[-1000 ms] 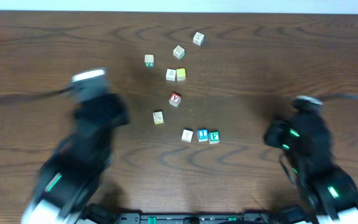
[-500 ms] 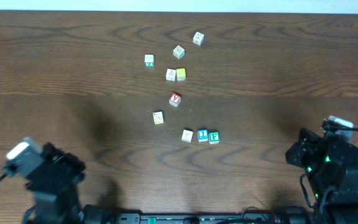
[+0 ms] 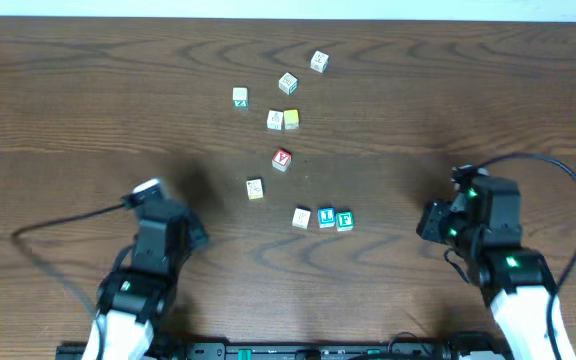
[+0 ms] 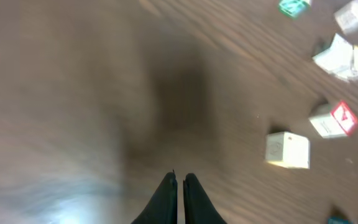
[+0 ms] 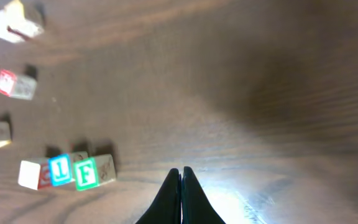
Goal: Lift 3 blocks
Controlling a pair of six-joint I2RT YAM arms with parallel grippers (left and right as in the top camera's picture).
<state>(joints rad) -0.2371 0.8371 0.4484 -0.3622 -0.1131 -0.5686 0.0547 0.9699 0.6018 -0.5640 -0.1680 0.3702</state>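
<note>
The three blocks lie side by side in a row on the wooden table: a cream one [image 3: 301,218], a blue-lettered one [image 3: 326,217] and a green "F" one [image 3: 344,221]. In the right wrist view the same row shows at lower left: cream block [image 5: 31,174], blue block [image 5: 61,169], green "F" block [image 5: 87,173]. My right gripper [image 5: 181,171] is shut and empty, well to the right of the row. My left gripper [image 4: 179,179] is shut and empty too, over bare wood to the left of the blocks. Neither gripper touches a block.
A red "Y" cube [image 3: 282,159] and a pale cube [image 3: 255,188] sit just behind the row. Farther back lie a yellow-faced cube [image 3: 291,119] and several other small cubes [image 3: 287,83]. The left arm [image 3: 158,245] and right arm [image 3: 483,230] stand at the table's front corners.
Both arms have swung about: the left one pulled back to the front left corner and then came forward again, and the right one drew back and returned. The blocks have not moved.
</note>
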